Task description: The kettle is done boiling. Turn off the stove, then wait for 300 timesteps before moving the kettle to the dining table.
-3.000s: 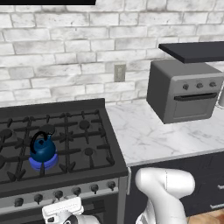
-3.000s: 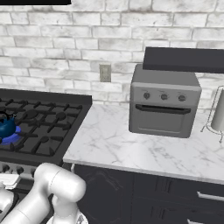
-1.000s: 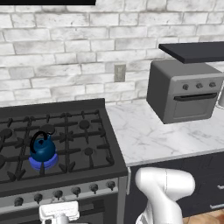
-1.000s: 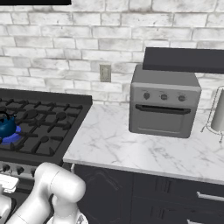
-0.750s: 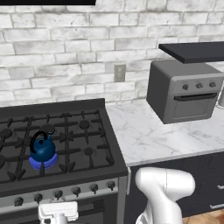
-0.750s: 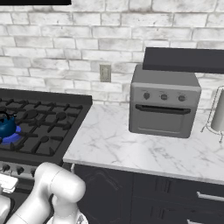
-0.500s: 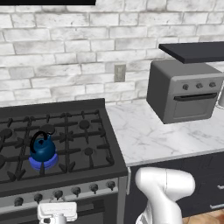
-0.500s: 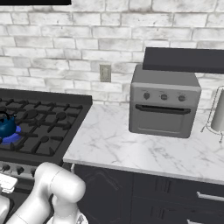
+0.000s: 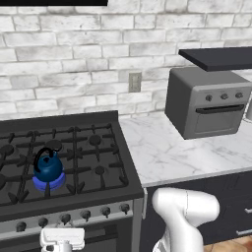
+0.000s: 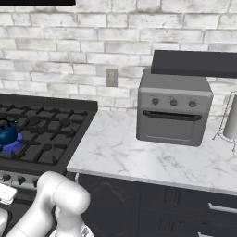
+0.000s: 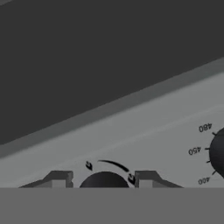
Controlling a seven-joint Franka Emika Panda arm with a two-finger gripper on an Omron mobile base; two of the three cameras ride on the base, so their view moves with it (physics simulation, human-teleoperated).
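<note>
Knob (image 11: pixel 104 180) of the stove (image 9: pixel 93 197), seen in the hand view as a dark round cap lying directly between the two fingers (image 11: pixel 59 179), one tip at either side of it. The fingers stand parted about the knob with a sliver of grey panel showing on each side, so they look open around it and not pressed against it; whether the pads touch its flanks cannot be told, since the lower part of the knob is cut off. An arc with two arrowheads is printed just above the knob and marks its turning sense. A second dial (image 11: pixel 217 152), ringed with temperature figures, lies near the right edge of the same front panel, well apart from the fingers.

In the left base view the gripper (image 9: pixel 62 239) sits low against the stove's front edge, below the knob row and toward the left of the picture. The kettle (image 9: pixel 48 167) stands upright on the stove's front middle burner, behind and above the gripper, with a blue glow at its foot (image 9: pixel 48 181), which suggests that the flame is not yet off. In the right base view the kettle (image 10: pixel 7 133) sits at the left edge of the picture.

The coming move likely turns on this alignment: knob axis pointing out of the panel, along the hand, fingers straddling it across its width.
</note>
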